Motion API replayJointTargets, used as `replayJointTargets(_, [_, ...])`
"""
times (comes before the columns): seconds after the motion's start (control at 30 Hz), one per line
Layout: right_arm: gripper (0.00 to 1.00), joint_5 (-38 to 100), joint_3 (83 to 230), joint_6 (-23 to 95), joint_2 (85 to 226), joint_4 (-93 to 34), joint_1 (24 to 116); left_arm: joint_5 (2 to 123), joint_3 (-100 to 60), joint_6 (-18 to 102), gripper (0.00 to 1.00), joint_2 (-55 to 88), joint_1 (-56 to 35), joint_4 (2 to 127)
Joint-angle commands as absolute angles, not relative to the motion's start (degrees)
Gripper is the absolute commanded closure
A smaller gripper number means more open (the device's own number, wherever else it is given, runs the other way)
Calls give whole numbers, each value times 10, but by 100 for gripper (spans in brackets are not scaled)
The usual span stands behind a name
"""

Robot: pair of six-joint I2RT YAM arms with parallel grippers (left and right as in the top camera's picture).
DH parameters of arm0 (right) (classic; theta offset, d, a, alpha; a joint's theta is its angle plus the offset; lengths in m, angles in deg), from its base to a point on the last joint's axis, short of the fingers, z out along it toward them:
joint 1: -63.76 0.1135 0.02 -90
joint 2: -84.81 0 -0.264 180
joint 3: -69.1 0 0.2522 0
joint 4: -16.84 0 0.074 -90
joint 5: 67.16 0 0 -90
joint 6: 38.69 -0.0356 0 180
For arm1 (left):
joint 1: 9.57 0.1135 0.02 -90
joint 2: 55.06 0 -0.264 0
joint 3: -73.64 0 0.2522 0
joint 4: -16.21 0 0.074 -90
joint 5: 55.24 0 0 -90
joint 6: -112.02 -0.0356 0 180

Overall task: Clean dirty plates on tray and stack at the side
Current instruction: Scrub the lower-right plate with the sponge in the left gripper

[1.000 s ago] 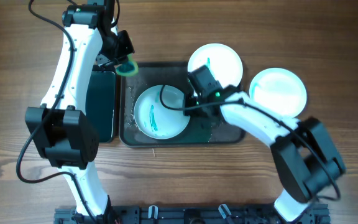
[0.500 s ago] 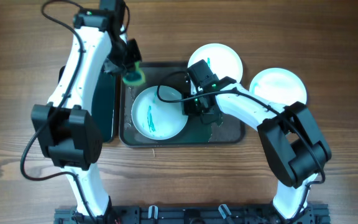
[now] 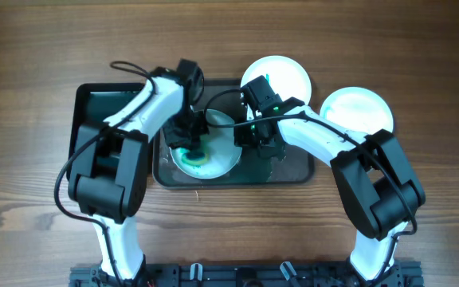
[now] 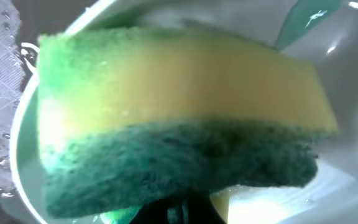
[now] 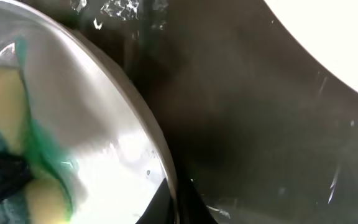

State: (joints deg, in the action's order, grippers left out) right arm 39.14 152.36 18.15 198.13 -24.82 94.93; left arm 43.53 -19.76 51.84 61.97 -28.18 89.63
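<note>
The left fingers (image 3: 188, 137) are clamped on a sponge (image 4: 179, 118), yellow foam with a dark green scouring layer, which they press down into the bowl of the dirty plate (image 3: 220, 158) directly beneath them. In the left wrist view only a dark sliver of the fingers shows under the sponge, which fills most of that picture. Just past the sponge a teal smear (image 4: 303, 22) runs up the plate's white wall. The right fingers (image 3: 247, 137) are closed on the same plate's rim, on the side away from the sponge. In the right wrist view the rim curves straight down into the dark tips (image 5: 169, 208), with a blur of sponge far to their left. The plate lies inside the black tray (image 3: 289, 169), whose floor beside the right fingers is wet and speckled with droplets. Beyond the right fingers, away from the robot, a second plate (image 3: 281, 76) overlaps the tray's far edge and carries a short teal mark. Out past the right arm a third plate (image 3: 357, 115) sits on the wooden surface (image 3: 421, 48), near the second plate but apart from it. On the outer side of the left fingers a dark tray (image 3: 94, 119) lies just beside the black one.
</note>
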Motion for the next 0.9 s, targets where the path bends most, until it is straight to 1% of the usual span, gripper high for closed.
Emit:
replayJointTargets(0.0, [96, 387, 1529, 168, 1998, -248, 945, 449, -110, 553, 96, 622, -309, 856])
replayJointTargets(0.03, [96, 387, 1529, 168, 1998, -248, 945, 458, -104, 547, 96, 622, -314, 853])
replayJointTargets(0.07, [96, 387, 1529, 168, 1998, -248, 945, 484, -102, 513, 96, 622, -317, 846])
replayJointTargets(0.17, [96, 387, 1529, 168, 1998, -244, 945, 705, -102, 274, 96, 619, -326, 807])
replayJointTargets(0.2, [96, 388, 1529, 168, 1998, -244, 945, 731, -102, 248, 96, 619, -326, 802])
replayJointTargets(0.23, [96, 387, 1529, 168, 1998, -245, 945, 732, -103, 248, 96, 619, -326, 794])
replayJointTargets(0.27, [96, 387, 1529, 168, 1998, -246, 945, 720, -103, 252, 96, 619, -322, 789])
replayJointTargets(0.33, [96, 387, 1529, 169, 1998, -246, 945, 632, -107, 321, 96, 619, -312, 787])
replayJointTargets(0.47, [96, 388, 1529, 168, 1998, -246, 945, 402, -135, 491, 96, 618, -284, 829])
replayJointTargets(0.53, [96, 388, 1529, 168, 1998, -246, 945, 330, -159, 534, 96, 618, -275, 860])
replayJointTargets(0.63, [96, 387, 1529, 168, 1998, -246, 945, 222, -206, 568, 96, 618, -270, 903])
replayJointTargets(0.73, [96, 387, 1527, 168, 1998, -245, 945, 173, -239, 572, 96, 618, -274, 920])
replayJointTargets(0.8, [96, 386, 1526, 168, 1998, -246, 945, 181, -243, 572, 96, 618, -281, 919])
replayJointTargets(0.87, [96, 383, 1526, 168, 1998, -247, 945, 229, -242, 559, 96, 619, -289, 917])
